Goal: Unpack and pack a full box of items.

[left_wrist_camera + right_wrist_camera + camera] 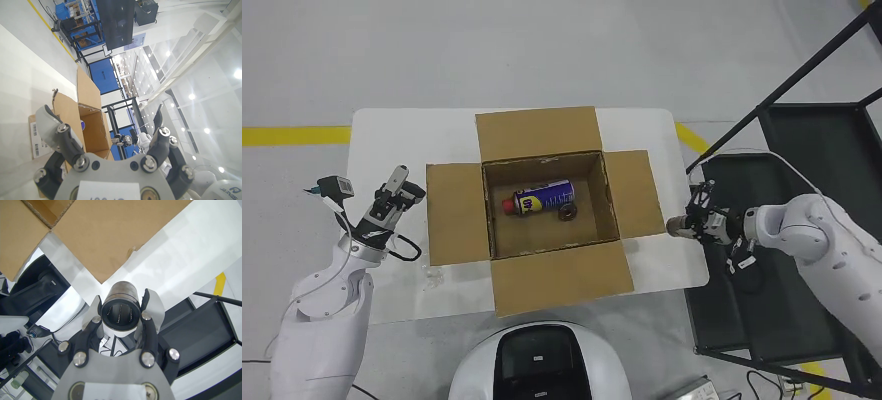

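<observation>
An open cardboard box (456, 212) with its flaps spread sits in the middle of the white table (402, 135). Inside lie a blue and yellow spray can (539, 198) with a red cap and a small dark ring-shaped part (567, 211). My right gripper (689, 225) hangs over the table's right edge, just past the box's right flap (105, 237), shut on a dark metal cylindrical bearing (121, 307). My left gripper (102, 115) is open and holds nothing, raised at the table's left side and pointed toward the box (90, 113).
A black metal rack (802, 240) stands right of the table beneath the right arm. My left arm's wrist camera is off the table's left edge. Bare table shows behind the box and at its left.
</observation>
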Tool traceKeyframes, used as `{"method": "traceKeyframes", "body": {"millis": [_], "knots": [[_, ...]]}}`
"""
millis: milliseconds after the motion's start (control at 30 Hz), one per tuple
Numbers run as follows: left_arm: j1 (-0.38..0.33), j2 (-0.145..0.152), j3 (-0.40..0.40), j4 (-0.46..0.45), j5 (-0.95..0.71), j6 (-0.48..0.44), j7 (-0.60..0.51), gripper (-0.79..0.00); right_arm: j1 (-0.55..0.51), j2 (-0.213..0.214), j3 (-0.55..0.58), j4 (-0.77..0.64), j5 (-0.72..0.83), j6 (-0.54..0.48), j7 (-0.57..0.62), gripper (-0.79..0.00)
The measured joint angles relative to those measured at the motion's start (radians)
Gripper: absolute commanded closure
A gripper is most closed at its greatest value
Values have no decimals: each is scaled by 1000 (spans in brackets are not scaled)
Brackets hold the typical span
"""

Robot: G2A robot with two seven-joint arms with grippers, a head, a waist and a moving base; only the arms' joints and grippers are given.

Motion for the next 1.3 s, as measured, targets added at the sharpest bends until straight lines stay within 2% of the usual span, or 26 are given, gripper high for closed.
{"method": "traceKeyframes", "body": {"millis": [200,567,833,1300], "knots": [[0,0,0,0,0,0,0,-785,116,-43,-133,99,-33,26,-35,0],[0,0,0,0,0,0,0,-785,322,-126,-325,281,-45,109,15,0],[0,0,0,0,0,0,0,-785,385,-170,-392,395,-50,184,-13,0],[0,0,0,0,0,0,0,-785,435,-220,-444,487,-95,306,-25,0]]}}
